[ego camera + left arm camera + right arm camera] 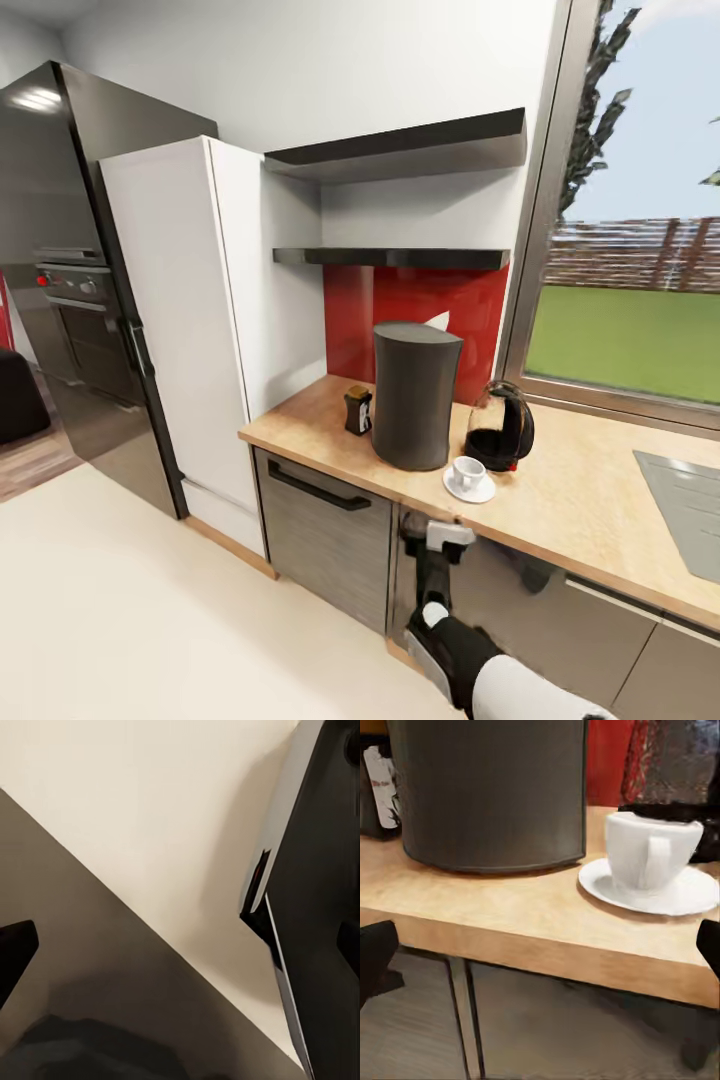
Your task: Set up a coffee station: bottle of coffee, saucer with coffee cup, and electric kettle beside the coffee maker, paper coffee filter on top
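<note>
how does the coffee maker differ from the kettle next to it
The coffee maker is a tall, opaque dark grey drum, wider at its flat top. The kettle is much shorter, rounded, with see-through glass, a black looped handle and a small red detail. The coffee maker has a white paper filter at its top; the kettle has nothing on it. Both stand upright on the wooden countertop.

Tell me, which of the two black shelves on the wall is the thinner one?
The lower shelf, just above the red backsplash. It is a slim flat slab, while the upper shelf looks clearly thicker.
</note>
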